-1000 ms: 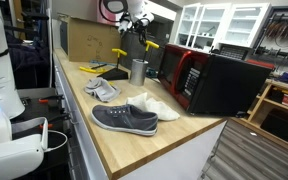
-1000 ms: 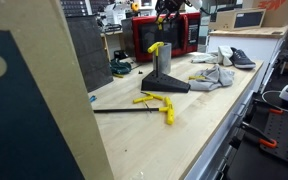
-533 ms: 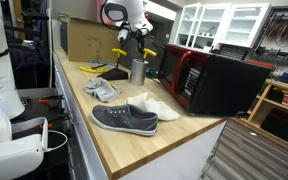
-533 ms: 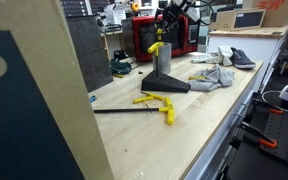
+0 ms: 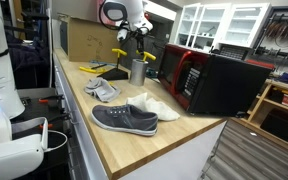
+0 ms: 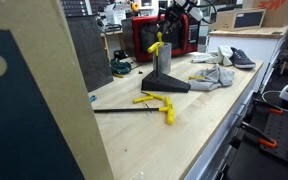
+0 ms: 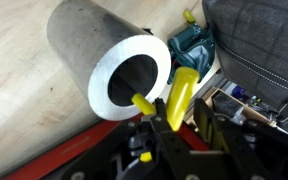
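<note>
Eyes on cylinder [image 7: 84,38]: bare metal, dull grey, matt wall, cut rim paler. Yellow tool [image 7: 180,95] at cylinder's mouth: plastic, smooth, slight sheen. Benchtop [image 5: 144,150] under cylinder: pale wood, smooth, satin. Shoe [image 5: 124,120] near cylinder: grey cloth, matt, white rubbery sole. Microwave [image 5: 219,85] beside cylinder: red front, glossy.

No legible txt anywhere.

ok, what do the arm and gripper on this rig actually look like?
Arm: white, rounded shells, one joint capped by a round face with a black ring. Gripper: black and blocky, much darker than the arm. Black cables by the gripper, no markings that I can make out at this size.
</note>
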Controlling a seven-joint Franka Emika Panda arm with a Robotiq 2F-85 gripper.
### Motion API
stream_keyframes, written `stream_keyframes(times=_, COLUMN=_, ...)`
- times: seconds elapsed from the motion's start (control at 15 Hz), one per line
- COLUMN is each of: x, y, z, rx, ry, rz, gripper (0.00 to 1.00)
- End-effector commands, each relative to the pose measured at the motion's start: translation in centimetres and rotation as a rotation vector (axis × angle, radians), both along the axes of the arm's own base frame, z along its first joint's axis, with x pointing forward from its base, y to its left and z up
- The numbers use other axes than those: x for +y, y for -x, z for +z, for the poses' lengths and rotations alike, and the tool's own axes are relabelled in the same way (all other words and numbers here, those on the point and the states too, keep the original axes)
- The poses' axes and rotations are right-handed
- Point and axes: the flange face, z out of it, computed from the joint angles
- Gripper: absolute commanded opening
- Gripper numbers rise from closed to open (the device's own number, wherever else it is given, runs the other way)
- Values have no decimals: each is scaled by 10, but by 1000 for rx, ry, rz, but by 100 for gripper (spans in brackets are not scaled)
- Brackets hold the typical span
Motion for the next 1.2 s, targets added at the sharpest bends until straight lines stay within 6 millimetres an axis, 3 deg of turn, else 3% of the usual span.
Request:
stream_keyframes(times=0.0, x=-9, y=29, z=44, rx=-24, ry=37, rz=33, gripper=67)
stream_keyframes(times=0.27, x=-16, y=48, z=103, rx=-47, ry=71, rz=48, gripper=98)
stream_keyframes(times=0.4, x=-13, y=57, z=134, rx=-51, ry=79, rz=47, gripper=100)
stream_keyframes(times=0.6, x=-4, y=68, z=165, rx=-11, ry=99, rz=14, gripper=100)
stream_keyframes(times=0.73, x=5, y=73, z=175, rx=80, ry=108, rz=13, gripper=100)
stream_keyframes(times=0.93, x=26, y=78, z=184, rx=227, ry=40, rz=166, gripper=100)
stream_keyframes(times=1.0, x=19, y=80, z=172, rx=175, ry=70, rz=107, gripper=100)
stream_keyframes(times=1.13, x=21, y=80, z=176, rx=182, ry=68, rz=116, gripper=100)
